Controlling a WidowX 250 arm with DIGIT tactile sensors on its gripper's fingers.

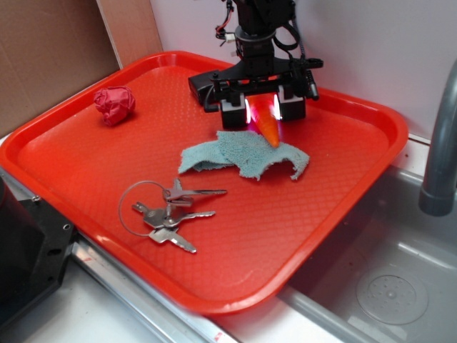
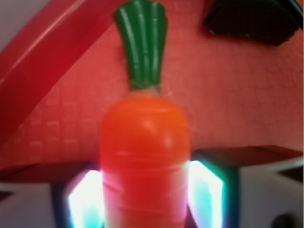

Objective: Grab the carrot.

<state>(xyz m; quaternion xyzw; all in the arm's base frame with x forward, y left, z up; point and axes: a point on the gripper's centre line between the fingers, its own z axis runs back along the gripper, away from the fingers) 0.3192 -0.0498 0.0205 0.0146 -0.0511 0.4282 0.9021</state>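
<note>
We see the small glossy orange plastic carrot [image 1: 268,126] clamped between the robot's black fingers [image 1: 262,108], its pointed tip slanting down toward five o'clock and resting on or just above the cloth; we cannot tell which. In the wrist view the carrot [image 2: 145,156] fills the middle, its dark green ribbed stem [image 2: 141,45] pointing to twelve o'clock, and a glowing white pad [image 2: 205,192] presses each flank, so the fingers are clenched on it.

Directly below the carrot's tip lies a crumpled teal terry cloth [image 1: 243,158], spread flat near the centre of the red plastic tray [image 1: 86,153] with its textured grid surface. At about seven o'clock from the cloth, near it, we find a bunch of silver metal keys on a wire ring [image 1: 166,213]. Well apart, at ten o'clock on the tray, sits a crumpled red paper ball [image 1: 114,104]. The tray rests over a grey metal sink [image 1: 389,279], with a grey pipe [image 1: 440,153] at three o'clock.
</note>
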